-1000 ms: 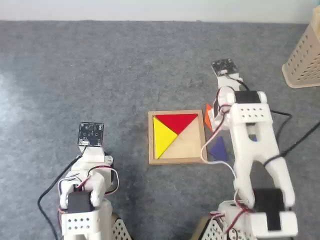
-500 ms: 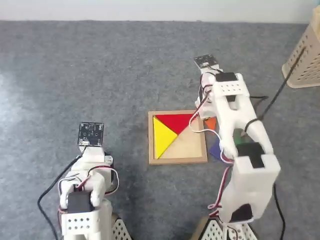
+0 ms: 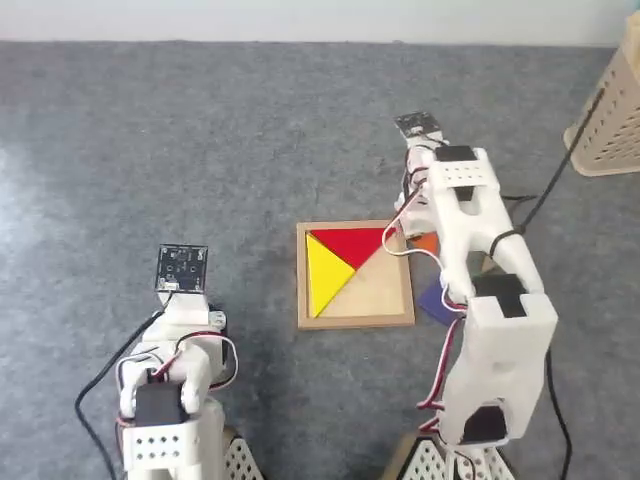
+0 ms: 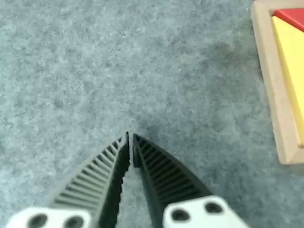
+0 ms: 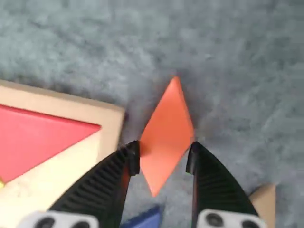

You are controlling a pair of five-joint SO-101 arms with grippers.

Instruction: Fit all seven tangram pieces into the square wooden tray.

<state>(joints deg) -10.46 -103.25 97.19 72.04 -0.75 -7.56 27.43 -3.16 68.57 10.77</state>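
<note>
Tangram tray holds the red triangle and yellow triangle. We see our right gripper pinching the orange parallelogram just outside the tray's right edge. Our left gripper has its jaws pressed together above the carpet.

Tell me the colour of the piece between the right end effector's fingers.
Orange. The diamond-shaped piece shows best in the right wrist view.

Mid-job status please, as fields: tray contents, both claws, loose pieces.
tray: wooden tray, mid-table, partly filled
in tray: red triangle and yellow triangle, edge to edge
right arm: right claw closed on the orange piece, just outside a tray corner
left arm: left claw shut, empty, over bare carpet beside the tray
loose: blue piece on the carpet, on the right arm's side of the tray
</note>
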